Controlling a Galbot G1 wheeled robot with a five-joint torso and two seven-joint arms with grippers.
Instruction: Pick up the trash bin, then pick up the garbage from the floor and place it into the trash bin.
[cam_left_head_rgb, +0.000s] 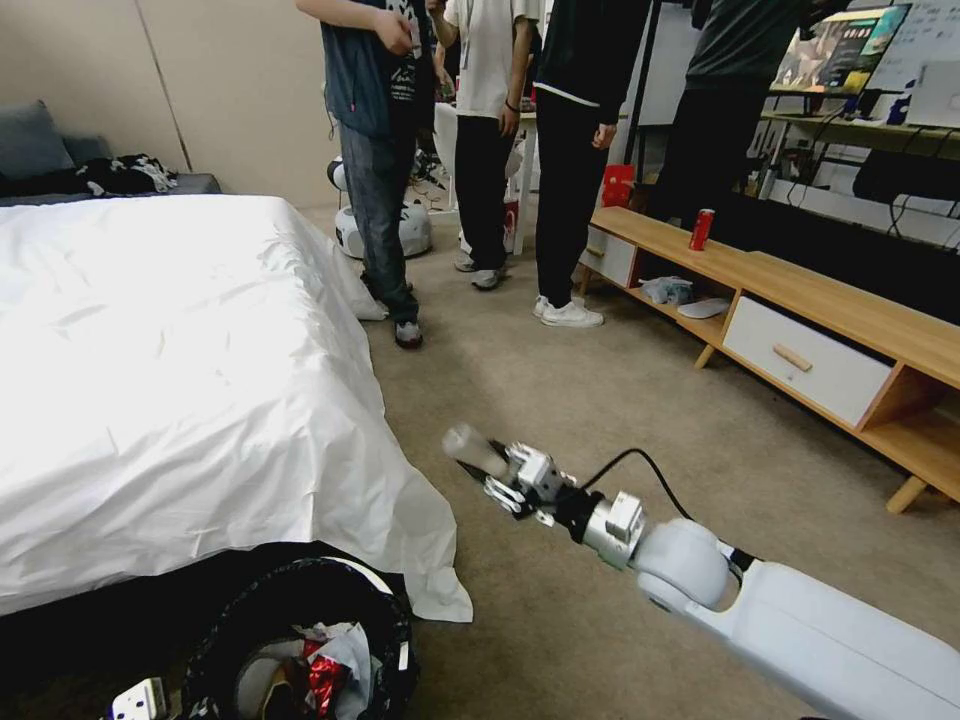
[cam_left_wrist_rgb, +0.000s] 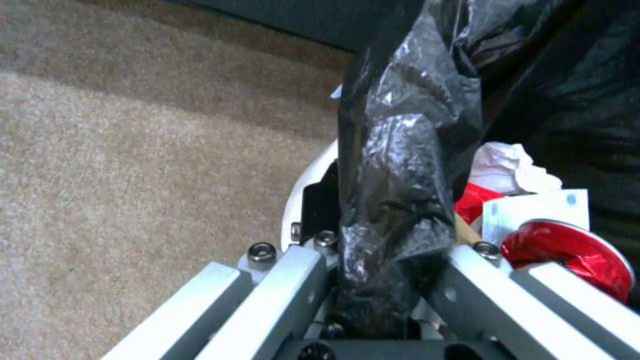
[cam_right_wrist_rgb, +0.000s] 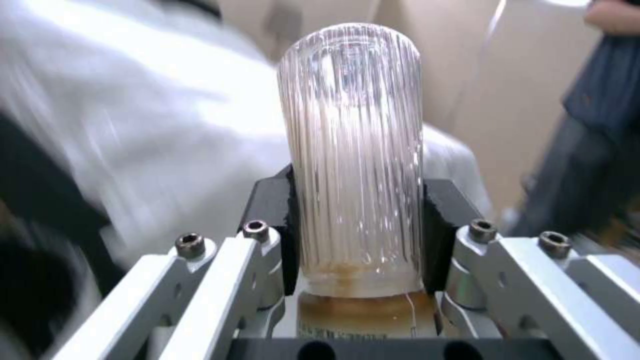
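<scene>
The trash bin (cam_left_head_rgb: 385, 625), lined with a crinkled black bag, hangs low at my left by the corner of the bed. My left gripper (cam_left_wrist_rgb: 390, 255) is shut on its bagged rim (cam_left_wrist_rgb: 393, 165). Inside lie a crushed red can (cam_left_wrist_rgb: 573, 255), a white tissue (cam_left_wrist_rgb: 507, 167) and a red-white packet (cam_left_wrist_rgb: 527, 212). My right gripper (cam_left_head_rgb: 497, 478) is raised over the carpet to the right of the bin and is shut on a piece of garbage, a clear ribbed bottle (cam_left_head_rgb: 470, 447). In the right wrist view the bottle (cam_right_wrist_rgb: 353, 150) stands between the black pads (cam_right_wrist_rgb: 273, 220).
A bed with a white sheet (cam_left_head_rgb: 170, 370) takes up the left. A low wooden cabinet (cam_left_head_rgb: 800, 320) runs along the right, with an upright red can (cam_left_head_rgb: 702, 229) on top. Several people stand at the back. Bare carpet (cam_left_head_rgb: 600, 400) lies between bed and cabinet.
</scene>
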